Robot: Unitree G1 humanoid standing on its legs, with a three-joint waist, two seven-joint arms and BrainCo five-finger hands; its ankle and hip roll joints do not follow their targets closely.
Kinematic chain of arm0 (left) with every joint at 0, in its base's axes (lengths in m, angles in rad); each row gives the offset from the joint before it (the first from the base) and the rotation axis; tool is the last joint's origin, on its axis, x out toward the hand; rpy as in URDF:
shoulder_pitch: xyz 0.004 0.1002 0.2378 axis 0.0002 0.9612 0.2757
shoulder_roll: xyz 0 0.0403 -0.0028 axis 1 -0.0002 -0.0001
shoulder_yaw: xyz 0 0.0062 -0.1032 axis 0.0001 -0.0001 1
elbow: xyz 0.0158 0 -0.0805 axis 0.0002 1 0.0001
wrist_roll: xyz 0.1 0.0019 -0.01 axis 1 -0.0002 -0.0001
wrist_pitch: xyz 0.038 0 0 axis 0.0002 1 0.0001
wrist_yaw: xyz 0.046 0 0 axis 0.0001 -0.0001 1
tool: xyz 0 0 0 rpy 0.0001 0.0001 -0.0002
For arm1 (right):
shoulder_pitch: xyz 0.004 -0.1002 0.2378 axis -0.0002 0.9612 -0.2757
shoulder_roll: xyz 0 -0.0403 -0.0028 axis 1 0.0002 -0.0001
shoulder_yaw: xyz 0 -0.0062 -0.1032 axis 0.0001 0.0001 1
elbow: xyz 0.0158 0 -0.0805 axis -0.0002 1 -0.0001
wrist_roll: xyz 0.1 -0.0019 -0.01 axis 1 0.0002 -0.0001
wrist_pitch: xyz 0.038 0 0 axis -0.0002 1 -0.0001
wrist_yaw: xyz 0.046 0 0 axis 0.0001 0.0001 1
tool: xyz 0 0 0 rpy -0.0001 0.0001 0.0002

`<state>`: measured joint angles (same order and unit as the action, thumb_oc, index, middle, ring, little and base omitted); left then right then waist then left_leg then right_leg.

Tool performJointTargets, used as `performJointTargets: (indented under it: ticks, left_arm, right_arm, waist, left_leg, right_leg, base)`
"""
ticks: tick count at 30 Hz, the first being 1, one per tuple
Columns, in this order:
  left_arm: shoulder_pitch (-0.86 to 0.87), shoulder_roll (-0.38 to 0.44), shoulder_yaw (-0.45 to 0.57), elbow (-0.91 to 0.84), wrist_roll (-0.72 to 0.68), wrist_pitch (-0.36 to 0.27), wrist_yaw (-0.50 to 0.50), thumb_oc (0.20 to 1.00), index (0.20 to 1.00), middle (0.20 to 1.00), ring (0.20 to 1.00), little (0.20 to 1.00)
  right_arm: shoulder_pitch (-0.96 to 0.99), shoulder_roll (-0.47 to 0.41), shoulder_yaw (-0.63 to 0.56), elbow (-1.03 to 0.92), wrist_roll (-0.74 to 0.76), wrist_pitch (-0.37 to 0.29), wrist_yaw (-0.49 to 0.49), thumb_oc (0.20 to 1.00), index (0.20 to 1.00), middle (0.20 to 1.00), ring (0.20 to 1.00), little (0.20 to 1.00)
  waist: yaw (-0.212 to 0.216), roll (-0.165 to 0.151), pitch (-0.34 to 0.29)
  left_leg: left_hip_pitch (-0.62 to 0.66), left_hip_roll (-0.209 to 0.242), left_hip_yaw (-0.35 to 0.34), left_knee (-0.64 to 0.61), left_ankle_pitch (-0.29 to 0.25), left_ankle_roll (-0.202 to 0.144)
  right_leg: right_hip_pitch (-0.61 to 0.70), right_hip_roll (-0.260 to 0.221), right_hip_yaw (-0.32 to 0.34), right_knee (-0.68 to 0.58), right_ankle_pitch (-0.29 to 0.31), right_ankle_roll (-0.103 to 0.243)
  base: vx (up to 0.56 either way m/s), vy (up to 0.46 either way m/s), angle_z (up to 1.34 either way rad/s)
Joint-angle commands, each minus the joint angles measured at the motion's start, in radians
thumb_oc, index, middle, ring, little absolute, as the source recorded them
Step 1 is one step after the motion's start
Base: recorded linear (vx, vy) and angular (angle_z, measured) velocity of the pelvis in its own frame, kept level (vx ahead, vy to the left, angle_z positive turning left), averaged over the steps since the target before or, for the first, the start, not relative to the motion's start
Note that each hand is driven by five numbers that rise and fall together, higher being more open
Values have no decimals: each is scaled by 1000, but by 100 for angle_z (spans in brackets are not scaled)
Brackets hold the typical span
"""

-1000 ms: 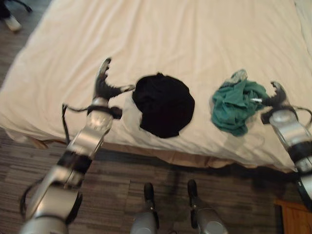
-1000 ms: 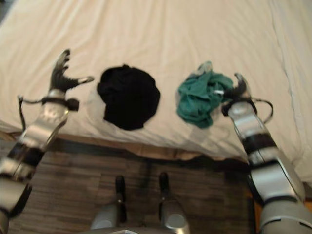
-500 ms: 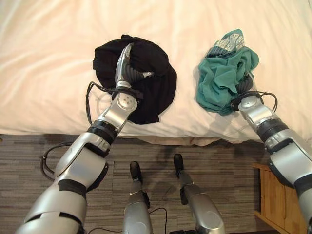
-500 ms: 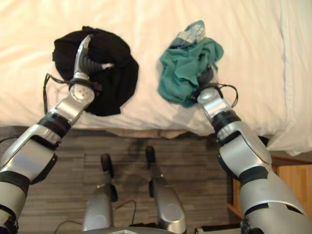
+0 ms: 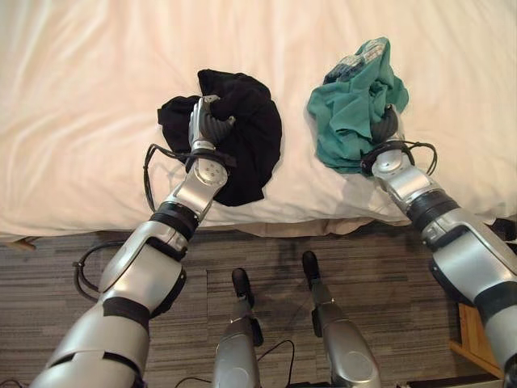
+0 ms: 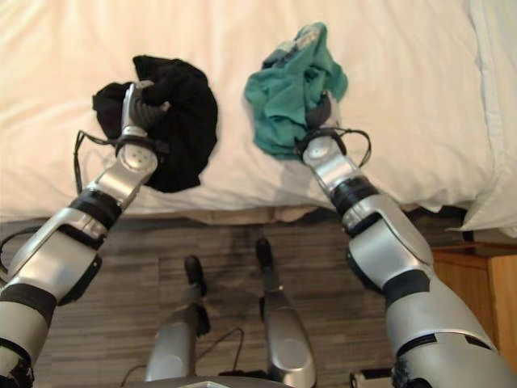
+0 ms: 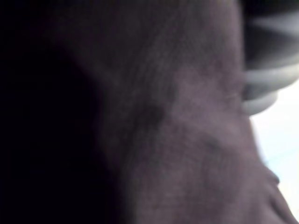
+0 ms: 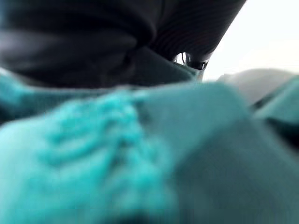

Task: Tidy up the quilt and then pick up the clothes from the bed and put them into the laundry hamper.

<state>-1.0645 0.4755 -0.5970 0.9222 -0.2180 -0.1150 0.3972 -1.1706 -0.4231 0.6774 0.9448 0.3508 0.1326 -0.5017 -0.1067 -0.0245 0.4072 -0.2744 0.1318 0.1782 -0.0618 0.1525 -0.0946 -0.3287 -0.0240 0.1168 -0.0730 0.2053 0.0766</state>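
Since half a second ago my left hand's fingers have curled into the black garment, bunching it, and the right arm has pushed the green garment further onto the bed.

In the left eye view, my left hand [image 5: 207,123] sits on the black garment [image 5: 242,145], fingers bent into the cloth and gripping a fold. The green garment [image 5: 351,109] lies just beside it to the right, heaped against my right hand [image 5: 386,125], whose dark cover shows at the heap's edge; the fingers are buried in the cloth, so I cannot tell whether they are closed. Both garments rest near the front edge of the bed [image 5: 97,97], covered in a smooth cream quilt. Below the bed runs a dark striped floor [image 5: 73,250], and a wooden piece of furniture [image 5: 485,339] stands at the lower right.

In the right eye view, a fold of the white bed cover hangs at the bed's right side.

The left wrist view shows dark cloth pressed close. The right wrist view shows green cloth against the hand's dark cover.
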Motion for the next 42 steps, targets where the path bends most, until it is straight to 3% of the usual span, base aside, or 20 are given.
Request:
performJointTargets:
  ticks: [1,7,11,15,16,17,22,25,29,36,37,38,39,42]
  left_arm:
    - [37,-97,-24,60,-14,12,-22,200,200,200,200,200]
    - [76,-86,2,21,-7,43,0,200,200,200,200,200]
    - [114,-67,24,-4,9,63,-5,200,200,200,200,200]
    - [116,-66,25,-5,10,65,-6,200,200,200,200,200]
    - [131,-59,35,-12,20,82,-12,200,200,200,200,200]
    - [131,-59,35,-12,20,83,-12,200,200,200,200,200]
    - [132,-62,34,-8,24,84,-15,200,200,200,200,200]
    - [134,-75,23,-4,24,75,-24,200,200,200,200,200]
    - [121,-72,13,0,19,73,-31,200,200,200,200,200]
    - [89,-68,-7,6,3,68,-43,200,200,200,200,200]
    - [77,-65,-11,15,-4,68,-50,200,200,200,200,200]
    - [77,-65,-11,15,-4,68,-50,200,200,200,200,200]
    - [67,-61,-11,27,-5,62,-62,200,200,200,200,200]
    - [66,-63,-17,35,2,51,-68,200,200,200,200,200]
  right_arm:
    - [-88,76,14,5,37,5,-50,1000,1000,1000,1000,1000]
    - [-50,-11,-62,-33,42,27,-29,1000,1000,1000,1000,1000]
    - [-39,-91,-89,-121,38,47,71,1000,1000,1000,1000,1000]
    - [-38,-96,-90,-130,41,50,78,1000,1000,1000,1000,1000]
    - [-39,-111,-92,-180,60,66,122,1000,1000,1000,1000,1000]
    - [-39,-111,-92,-180,60,66,122,1000,1000,1000,1000,1000]
    - [-48,-105,-86,-179,69,61,124,1000,1000,1000,1000,1000]
    - [-134,-41,-62,-117,40,88,166,1000,1000,1000,1000,1000]
    - [-160,-1,-35,-79,30,95,165,1000,1000,1000,1000,1000]
    - [-182,99,7,-19,-13,54,137,1000,1000,1000,1000,1000]
    - [-188,118,13,-14,-31,76,136,269,269,269,269,269]
    - [-188,118,13,-14,-31,76,136,269,269,269,269,269]
    - [-186,127,27,-2,-32,92,132,200,200,200,200,200]
    - [-174,136,44,24,-14,91,105,200,200,200,200,200]
  waist:
    - [-3,-18,54]
    - [-10,-27,49]
    - [-13,-48,40]
    - [-12,-50,39]
    - [-10,-70,29]
    - [-10,-70,30]
    - [-8,-76,26]
    - [28,-79,27]
    - [45,-79,30]
    - [72,-70,39]
    - [73,-71,39]
    - [73,-71,39]
    - [79,-72,41]
    - [83,-69,45]
  left_leg:
    - [-28,16,-42,77,-56,-31]
    - [-1,19,-34,69,-69,-29]
    - [13,20,-27,74,-81,-27]
    - [14,20,-27,75,-82,-26]
    - [27,21,-22,78,-91,-25]
    - [27,21,-21,78,-91,-25]
    - [30,22,-20,80,-93,-24]
    - [29,19,-46,83,-95,-22]
    - [18,15,-62,86,-93,-21]
    - [6,8,-83,85,-84,-22]
    - [2,7,-86,91,-86,-22]
    - [2,7,-86,91,-86,-22]
    - [-1,6,-92,93,-88,-20]
    - [-6,5,-97,94,-87,-19]
  right_leg:
    - [-19,-32,-38,81,-103,29]
    - [4,-36,-35,78,-110,37]
    - [23,-34,-32,73,-112,43]
    - [25,-34,-32,72,-112,44]
    - [41,-31,-26,63,-110,48]
    - [42,-31,-26,63,-110,48]
    - [45,-29,-25,60,-108,49]
    - [67,-30,-36,54,-111,48]
    - [63,-28,-43,59,-113,45]
    - [59,-27,-52,62,-113,36]
    - [56,-28,-50,66,-113,36]
    - [56,-28,-51,66,-113,36]
    - [57,-28,-54,67,-114,35]
    - [54,-29,-58,69,-115,34]
  base:
    - [16,57,1]
    - [16,40,1]
    - [0,0,0]
    - [12,-8,0]
    - [52,-28,1]
    - [65,-43,1]
    - [10,1,0]
    - [90,4,0]
    - [24,-20,12]
    - [10,-6,8]
    - [10,-12,6]
    - [20,-32,5]
    - [12,-39,3]
    - [4,-16,1]
